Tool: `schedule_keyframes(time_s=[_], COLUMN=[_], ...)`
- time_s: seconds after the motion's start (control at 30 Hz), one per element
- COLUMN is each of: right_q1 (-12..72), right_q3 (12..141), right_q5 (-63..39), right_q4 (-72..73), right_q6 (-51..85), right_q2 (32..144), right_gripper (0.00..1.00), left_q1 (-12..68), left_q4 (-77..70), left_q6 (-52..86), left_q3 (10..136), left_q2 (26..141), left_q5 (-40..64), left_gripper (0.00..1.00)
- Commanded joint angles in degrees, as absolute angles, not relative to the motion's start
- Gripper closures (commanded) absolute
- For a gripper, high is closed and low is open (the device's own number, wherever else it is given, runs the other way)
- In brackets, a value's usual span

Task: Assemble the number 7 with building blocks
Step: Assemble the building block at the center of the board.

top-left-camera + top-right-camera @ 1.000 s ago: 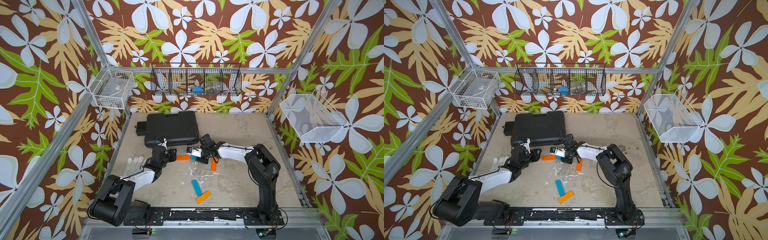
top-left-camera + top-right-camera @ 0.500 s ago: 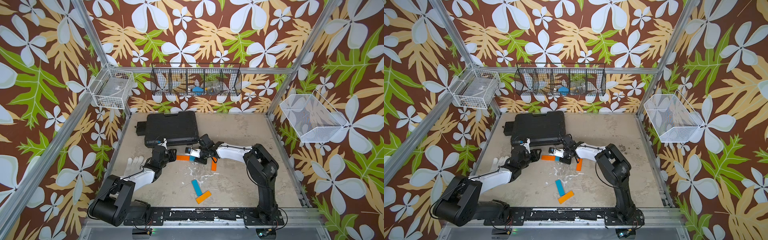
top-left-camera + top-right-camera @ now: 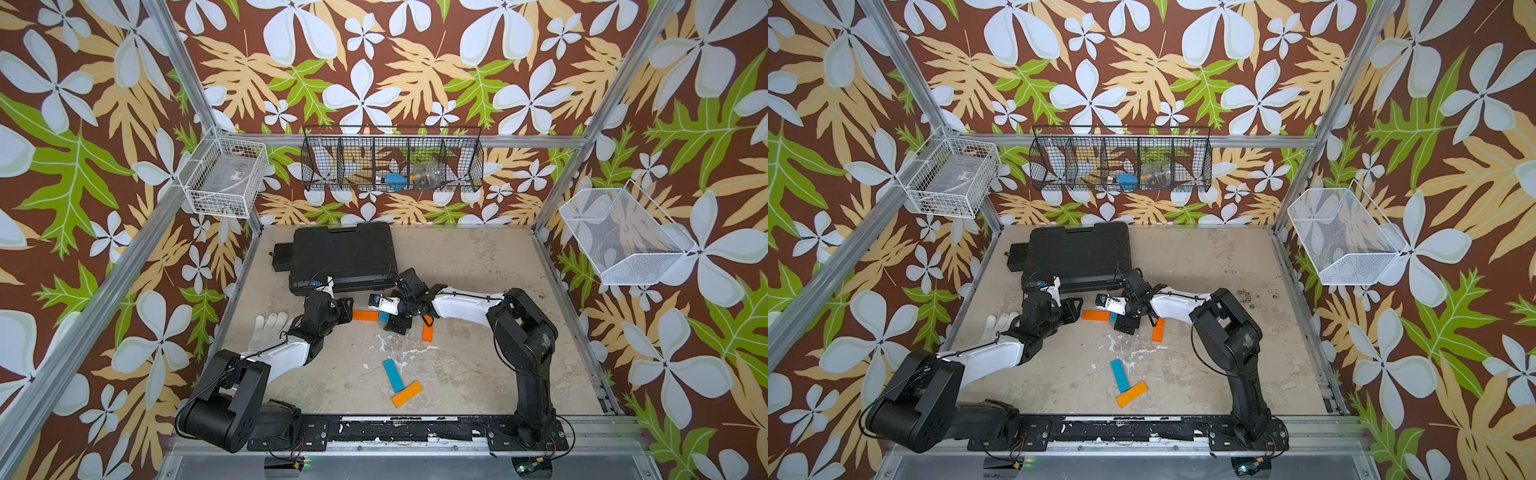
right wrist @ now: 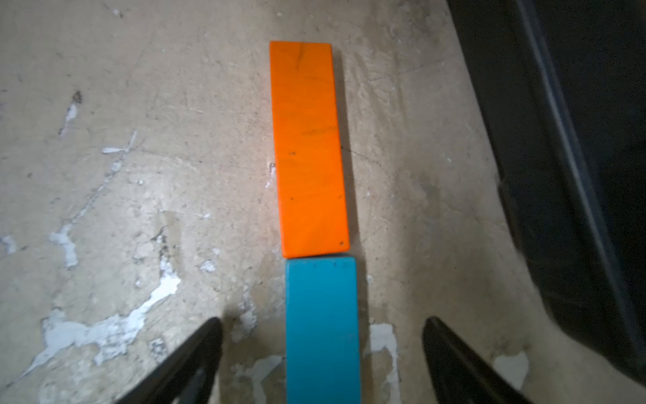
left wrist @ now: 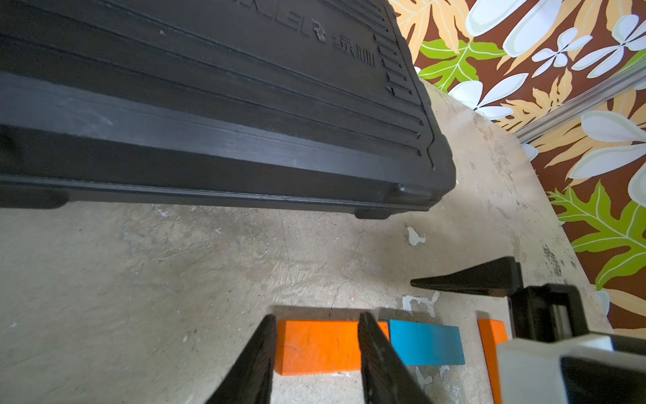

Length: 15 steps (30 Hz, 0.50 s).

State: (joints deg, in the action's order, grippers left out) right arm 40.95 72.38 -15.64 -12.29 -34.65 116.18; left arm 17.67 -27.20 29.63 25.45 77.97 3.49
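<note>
nearest the rail, a loose blue bar and loose orange bar are lying unplaced. farther in, an orange stem bar is sitting just beside the top stroke, top blue bar touching top orange bar. the right claw is hanging released astride the blue. the left claw is part open, gripping nothing.

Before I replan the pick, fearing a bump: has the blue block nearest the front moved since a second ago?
No: the front blue block keeps its place beside the loose orange bar.
</note>
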Motion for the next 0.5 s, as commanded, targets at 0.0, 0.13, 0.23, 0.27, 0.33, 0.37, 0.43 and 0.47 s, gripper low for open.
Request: schedule_keyframes(time_s=[0.0, 0.13, 0.23, 0.27, 0.33, 0.37, 0.43, 0.47], right_q1=[41.1, 41.1, 41.8, 42.9, 46.7, 48.1, 49.0, 49.0], right_q3=[69.2, 66.0, 62.0, 59.5, 51.3, 47.5, 39.5, 35.5], right_q5=[-7.9, -9.1, -6.1, -1.1, 14.7, 18.9, 20.0, 18.8], right_q4=[-26.0, -22.8, -17.5, -13.2, 0.0, 5.2, 15.8, 19.9], right_q6=[-36.0, -34.5, -29.5, -27.0, -23.5, -22.5, -16.1, -12.7], right_q2=[114.9, 106.7, 96.9, 93.1, 83.3, 79.3, 70.3, 67.0], right_gripper=[0.00, 0.00, 0.00, 0.00, 0.00, 0.00, 0.00, 0.00], left_q1=[17.4, 17.4, 17.4, 17.4, 17.4, 17.4, 17.4, 17.4], left_q4=[-27.2, -27.3, -27.3, -27.3, -27.4, -27.5, -27.5, -27.5], left_q6=[29.2, 29.2, 29.2, 29.3, 29.3, 29.4, 29.5, 29.5], left_q3=[25.6, 25.6, 25.5, 25.5, 25.5, 25.5, 25.6, 25.5], left_q2=[77.8, 77.8, 77.7, 77.8, 77.9, 77.9, 77.9, 77.9], left_q5=[3.8, 3.7, 3.6, 3.6, 3.8, 3.8, 3.8, 3.9], left_gripper=[0.58, 0.58, 0.58, 0.58, 0.58, 0.58, 0.58, 0.58])
